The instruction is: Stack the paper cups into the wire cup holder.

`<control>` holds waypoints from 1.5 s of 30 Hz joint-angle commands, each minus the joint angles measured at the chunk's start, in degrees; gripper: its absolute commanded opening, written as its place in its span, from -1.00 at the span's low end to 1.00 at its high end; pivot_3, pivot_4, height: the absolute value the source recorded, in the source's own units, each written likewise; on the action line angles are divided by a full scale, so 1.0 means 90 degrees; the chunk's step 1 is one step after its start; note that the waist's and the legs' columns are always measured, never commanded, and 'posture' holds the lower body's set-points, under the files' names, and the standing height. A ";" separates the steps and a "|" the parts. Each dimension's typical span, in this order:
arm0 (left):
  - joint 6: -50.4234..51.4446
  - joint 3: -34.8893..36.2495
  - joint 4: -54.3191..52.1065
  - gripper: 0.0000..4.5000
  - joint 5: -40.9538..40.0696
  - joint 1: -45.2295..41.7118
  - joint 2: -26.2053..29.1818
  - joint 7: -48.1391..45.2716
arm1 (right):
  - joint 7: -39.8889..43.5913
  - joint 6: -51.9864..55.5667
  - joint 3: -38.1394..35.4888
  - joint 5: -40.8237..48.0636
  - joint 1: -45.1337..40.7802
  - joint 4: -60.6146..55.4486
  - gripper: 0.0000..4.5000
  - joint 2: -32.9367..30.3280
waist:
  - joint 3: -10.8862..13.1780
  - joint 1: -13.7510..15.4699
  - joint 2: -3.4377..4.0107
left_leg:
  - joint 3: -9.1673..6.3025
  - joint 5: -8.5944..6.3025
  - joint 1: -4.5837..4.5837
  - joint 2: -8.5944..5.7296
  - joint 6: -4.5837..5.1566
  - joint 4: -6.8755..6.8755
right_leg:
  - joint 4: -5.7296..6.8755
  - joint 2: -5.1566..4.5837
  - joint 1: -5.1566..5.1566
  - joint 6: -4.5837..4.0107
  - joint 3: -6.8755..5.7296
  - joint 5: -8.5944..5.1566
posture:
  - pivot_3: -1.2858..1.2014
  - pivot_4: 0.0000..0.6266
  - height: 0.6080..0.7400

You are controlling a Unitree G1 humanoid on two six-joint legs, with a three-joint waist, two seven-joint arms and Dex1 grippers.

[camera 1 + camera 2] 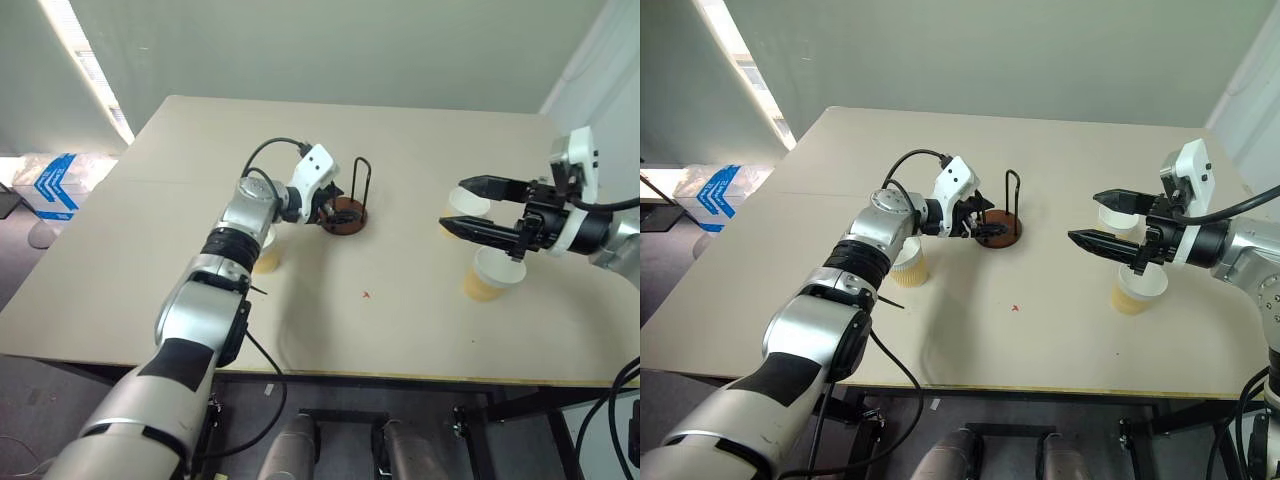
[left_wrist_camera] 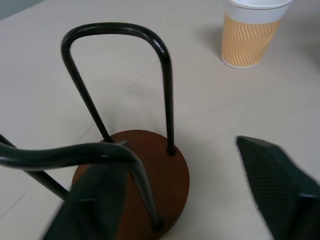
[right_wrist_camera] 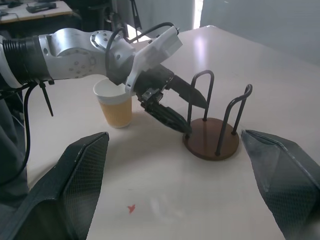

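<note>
Left gripper [image 1: 976, 217] is at the wire cup holder [image 1: 1000, 230], mid bench [image 1: 420, 330]. Fingers parted, one finger inside against the near wire loop, the other outside past the base edge. Looks like it's straddling a loop, but contact can't be confirmed, and nothing is clearly gripped. No cup in it.

Right gripper [image 1: 468, 207] hovers spread wide and empty above the right side of the bench, over two paper cups: one [image 1: 490, 273] nearer, one [image 1: 1118, 215] farther, half hidden behind the fingers. Third cup [image 1: 908, 262] stands upright at near left, just beside the left forearm. Holder is empty; all three cups are on the bench, none stacked.

Risks, judged from here:
- Holder looks light, with a small disc base. If the left gripper pinches a loop off-centre or pulls sideways, the holder could tip or skid across the bench.
- Thin wire may slip between the fingers, or bend.
- Left forearm sits close to the left cup; any elbow swing could knock it over or push it toward the near edge.
- Right gripper dropping between two close cups could clip the rim of the wrong one and topple it. Paper crushes easily if squeezed hard.
- Both arms converging on the holder later could collide.
</note>
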 commanded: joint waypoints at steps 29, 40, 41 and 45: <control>0.2050 -0.1070 -0.5624 -0.99 -0.0878 0.2381 0.0232 -0.2331 | 0.1292 -0.0489 -0.1124 0.0449 0.1263 -0.0715 1.00 -0.1319 | -0.0003 0.0110 0.0006 | 0.0022 -0.0050 -0.0029 -0.0005 0.0079 0.0088 | -0.0040 -0.0009 0.0024 0.0024 0.0016 0.0046 | 0.03 -0.52 1.00; 0.2255 -0.1446 -0.6041 -0.99 -0.0686 0.2842 0.0652 -0.2037 | 0.1426 -0.0693 -0.0788 0.0253 0.1099 -0.0494 1.00 -0.1385 | -0.0004 0.0061 0.0008 | 0.0027 -0.0037 0.0052 -0.0011 0.0077 0.0088 | -0.0051 -0.0003 0.0102 0.0048 0.0061 0.0004 | 0.03 -0.52 1.00; 0.2249 -0.1473 -0.6034 -0.99 -0.0627 0.2871 0.0667 -0.1949 | 0.1427 -0.0716 -0.0746 0.0229 0.1076 -0.0465 1.00 -0.1381 | -0.0004 0.0060 0.0008 | 0.0027 -0.0039 0.0053 -0.0011 0.0077 0.0088 | -0.0051 -0.0002 0.0101 0.0050 0.0065 0.0003 | 0.03 -0.52 1.00; 0.2353 -0.1503 -0.6156 -0.63 -0.0633 0.2992 0.0744 -0.1820 | 0.1450 -0.0808 -0.0538 0.0098 0.0988 -0.0329 1.00 -0.1391 | -0.0007 0.0041 0.0013 | 0.0034 -0.0048 0.0060 -0.0017 0.0078 0.0084 | -0.0051 0.0005 0.0101 0.0052 0.0100 0.0001 | 0.03 -0.52 1.00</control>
